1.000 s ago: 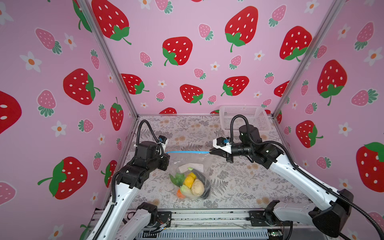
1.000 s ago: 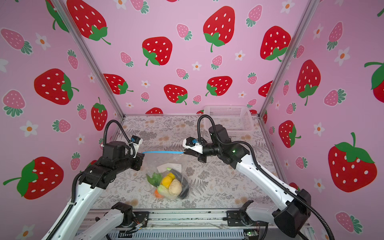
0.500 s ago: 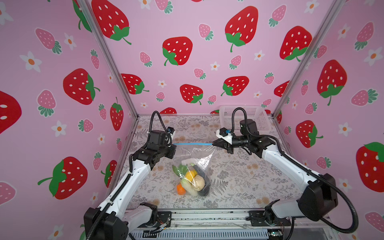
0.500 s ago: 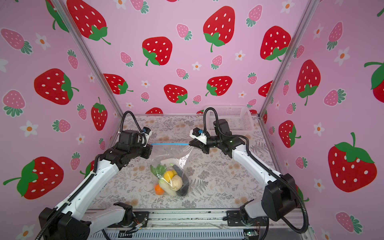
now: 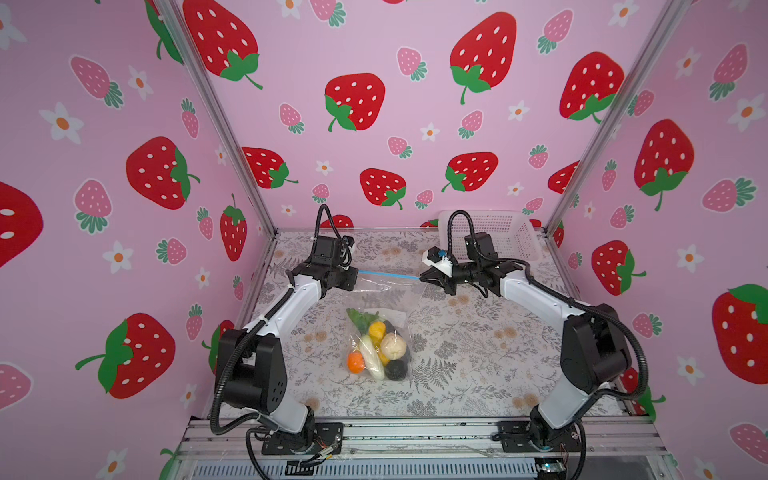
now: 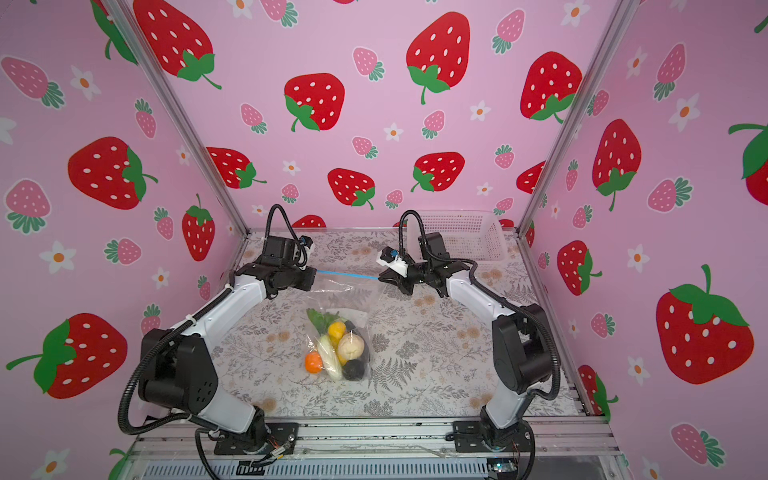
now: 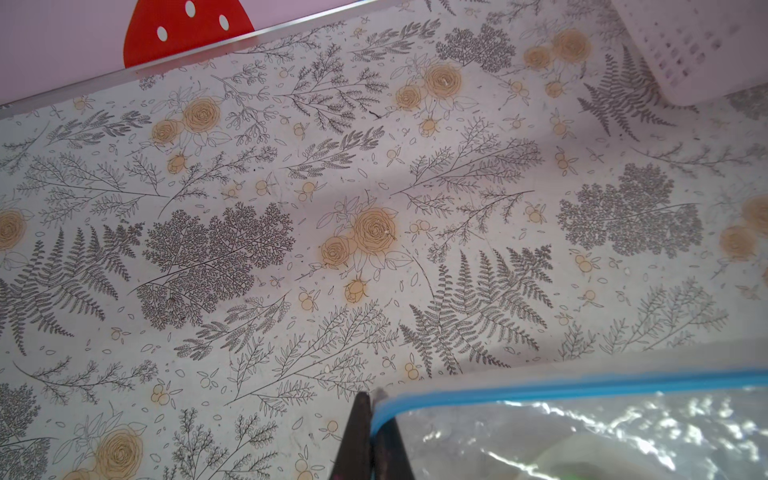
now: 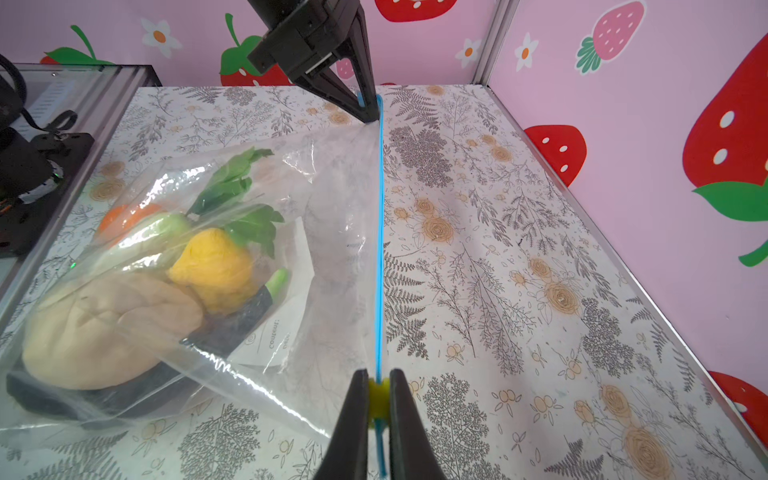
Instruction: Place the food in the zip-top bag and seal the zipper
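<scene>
- L gripper (image 7: 371, 411) clamps thin light-blue zipper strip's (image 5: 388, 275) end
- R gripper (image 8: 378, 384) pinches small yellow slider (image 8: 378, 398), opposite end
- clear plastic bag (image 5: 384, 297) of toy food (image 5: 380, 349) slung between; floral tabletop (image 5: 478, 353) bare around

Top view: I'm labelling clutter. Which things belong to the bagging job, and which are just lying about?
Job: zip-top bag, food inside it, zipper, slider, left tool, right tool.
Lying about: white mesh basket.
</scene>
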Motion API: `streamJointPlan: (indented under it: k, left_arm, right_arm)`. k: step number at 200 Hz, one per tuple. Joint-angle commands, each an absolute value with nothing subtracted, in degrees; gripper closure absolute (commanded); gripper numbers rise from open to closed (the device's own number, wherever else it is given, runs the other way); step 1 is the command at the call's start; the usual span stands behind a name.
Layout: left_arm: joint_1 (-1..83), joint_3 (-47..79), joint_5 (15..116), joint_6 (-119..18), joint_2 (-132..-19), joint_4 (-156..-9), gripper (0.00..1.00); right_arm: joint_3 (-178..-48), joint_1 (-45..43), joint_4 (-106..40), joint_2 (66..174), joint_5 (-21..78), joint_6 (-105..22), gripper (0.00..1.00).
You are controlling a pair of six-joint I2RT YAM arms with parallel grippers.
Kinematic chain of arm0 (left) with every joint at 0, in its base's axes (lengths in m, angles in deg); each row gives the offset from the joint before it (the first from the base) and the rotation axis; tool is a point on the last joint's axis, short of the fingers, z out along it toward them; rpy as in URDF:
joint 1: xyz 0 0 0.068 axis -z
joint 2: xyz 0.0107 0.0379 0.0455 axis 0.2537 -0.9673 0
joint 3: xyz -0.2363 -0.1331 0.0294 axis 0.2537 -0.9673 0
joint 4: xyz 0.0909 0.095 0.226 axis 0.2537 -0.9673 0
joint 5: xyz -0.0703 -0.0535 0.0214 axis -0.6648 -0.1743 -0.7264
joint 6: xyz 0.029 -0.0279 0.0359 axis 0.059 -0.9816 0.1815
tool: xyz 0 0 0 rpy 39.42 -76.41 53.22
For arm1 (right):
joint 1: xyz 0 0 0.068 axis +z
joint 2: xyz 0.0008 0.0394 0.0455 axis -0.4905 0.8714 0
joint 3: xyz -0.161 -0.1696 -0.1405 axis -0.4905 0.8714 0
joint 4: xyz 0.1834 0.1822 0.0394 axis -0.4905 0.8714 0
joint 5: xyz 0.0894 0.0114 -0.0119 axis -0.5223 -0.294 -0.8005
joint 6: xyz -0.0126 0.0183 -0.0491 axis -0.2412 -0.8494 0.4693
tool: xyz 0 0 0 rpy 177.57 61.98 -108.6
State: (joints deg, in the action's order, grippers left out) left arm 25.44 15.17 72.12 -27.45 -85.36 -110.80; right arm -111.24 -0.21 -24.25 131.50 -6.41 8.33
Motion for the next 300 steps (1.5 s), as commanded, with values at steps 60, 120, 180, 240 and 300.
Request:
streamJointPlan:
  k: [60,120,180,240,300]
  left_arm:
    - [21.9,24.9,77.4,-28.7,-98.8,-110.3,1.0]
    - [19.7,30.2,77.8,-28.9,-106.3,-112.0,1.0]
    - [15.9,31.8,76.4,-30.4,-110.0,-112.4,1.0]
    - [16.1,36.3,72.2,-35.2,-109.4,-114.3,0.46]
    - [17.1,31.1,67.6,-41.0,-96.4,-112.7,0.0]
  right_arm:
    - [-120.8,-3.4,-23.9,139.7,-2.7,12.9,1.0]
    - [-126.4,-3.6,-23.1,144.4,0.1,14.6,1.0]
    - [-134.9,-3.8,-19.0,150.6,4.2,16.9,0.95]
    - [-139.4,-3.3,-22.5,151.7,-5.1,13.2,0.62]
    - [-131.6,-1.9,-31.2,143.2,-12.3,9.4,0.54]
